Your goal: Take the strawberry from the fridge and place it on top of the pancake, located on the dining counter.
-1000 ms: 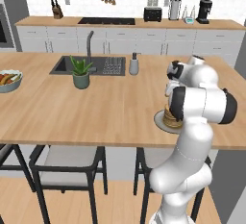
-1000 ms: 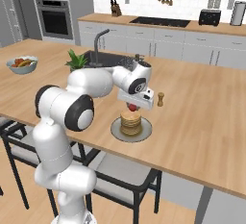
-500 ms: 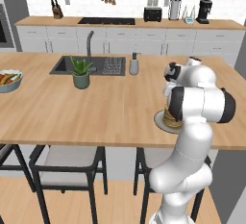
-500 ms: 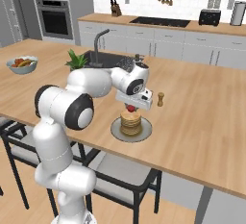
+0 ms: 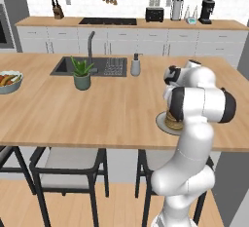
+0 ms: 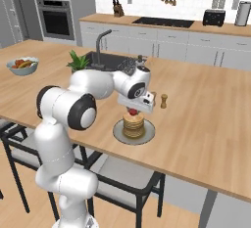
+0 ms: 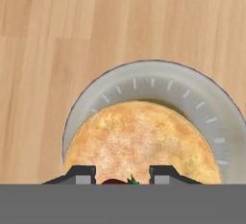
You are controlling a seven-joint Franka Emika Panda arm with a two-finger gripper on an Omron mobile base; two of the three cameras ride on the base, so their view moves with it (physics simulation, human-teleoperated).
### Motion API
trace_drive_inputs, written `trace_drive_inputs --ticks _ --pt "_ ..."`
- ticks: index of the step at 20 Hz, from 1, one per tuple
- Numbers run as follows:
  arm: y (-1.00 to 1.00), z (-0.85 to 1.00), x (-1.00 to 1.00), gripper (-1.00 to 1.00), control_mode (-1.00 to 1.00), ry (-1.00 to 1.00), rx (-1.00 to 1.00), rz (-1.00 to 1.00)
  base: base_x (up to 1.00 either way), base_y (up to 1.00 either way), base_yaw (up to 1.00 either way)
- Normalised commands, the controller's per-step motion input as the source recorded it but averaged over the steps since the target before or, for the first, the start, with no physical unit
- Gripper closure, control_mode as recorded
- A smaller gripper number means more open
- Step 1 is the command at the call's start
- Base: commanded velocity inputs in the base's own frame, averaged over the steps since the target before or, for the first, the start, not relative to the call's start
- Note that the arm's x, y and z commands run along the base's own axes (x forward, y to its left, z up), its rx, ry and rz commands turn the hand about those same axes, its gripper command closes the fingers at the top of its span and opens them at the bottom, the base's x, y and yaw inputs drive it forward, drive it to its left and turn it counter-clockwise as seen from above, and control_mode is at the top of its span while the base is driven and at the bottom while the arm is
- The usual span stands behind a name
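Note:
On the light-wood dining counter [image 6: 206,124] a stack of tan pancake [image 6: 133,124] rests on a round grey plate [image 6: 117,133]. My gripper [image 6: 133,109] hangs just above the stack, shut on the small red strawberry [image 6: 132,112]. In the hand view the strawberry [image 7: 115,181] sits between the two dark fingertips [image 7: 81,174], right over the pancake [image 7: 141,141] and its plate [image 7: 144,74]. From the left base view my arm covers most of the pancake [image 5: 170,120]. The fridge is out of view.
A small pepper shaker [image 6: 163,101] stands just beyond the plate. Farther along the counter are a potted plant [image 5: 81,72], the sink [image 5: 97,66] with its dark faucet, a soap dispenser [image 5: 135,65] and a fruit bowl [image 5: 8,81]. Stools [image 5: 68,165] stand below the near edge.

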Motion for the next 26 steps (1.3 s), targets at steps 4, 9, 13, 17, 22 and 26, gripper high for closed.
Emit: trace_drive_inputs --ticks 4,9,13,17,22,26 --pt "-0.03 -0.24 0.08 1.0 -1.0 0.0 0.0 0.03 0.0 0.0 0.0" --pt "-0.02 -0.25 0.01 -1.0 -1.0 0.0 0.0 0.02 0.0 0.0 0.0" --pt "0.01 -0.23 -0.17 -1.0 -1.0 -0.02 -0.03 0.03 0.0 0.0 0.0" --pt "0.06 -0.03 -0.17 -1.0 -1.0 -0.06 -0.04 0.02 0.0 0.0 0.0" --pt "0.01 0.09 -0.2 -1.0 -1.0 -0.1 -0.07 0.0 0.0 0.0 0.0" --pt "0.04 0.38 -0.41 -1.0 -1.0 -0.21 -0.13 0.0 0.0 0.0 0.0"
